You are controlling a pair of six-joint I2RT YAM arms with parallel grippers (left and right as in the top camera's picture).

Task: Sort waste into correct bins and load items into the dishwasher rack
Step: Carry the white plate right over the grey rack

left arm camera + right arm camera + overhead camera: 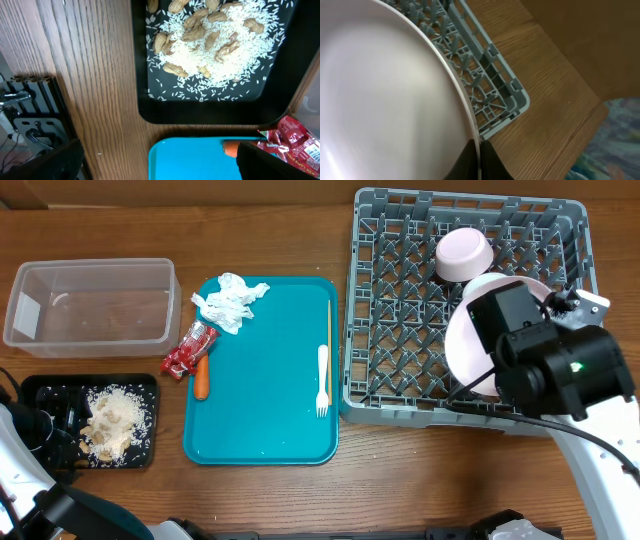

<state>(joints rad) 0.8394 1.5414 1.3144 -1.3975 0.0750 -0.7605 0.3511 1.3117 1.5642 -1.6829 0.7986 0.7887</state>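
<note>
My right end effector pinches the rim of the white plate tight, holding it over the dishwasher rack near its corner wall, with bare table beyond. My left end effector gapes wide and empty, above the black tray.

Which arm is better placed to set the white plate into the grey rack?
Right: the right gripper pinches the plate by its rim over the rack. The left gripper hangs open far off, over the black tray.
</note>
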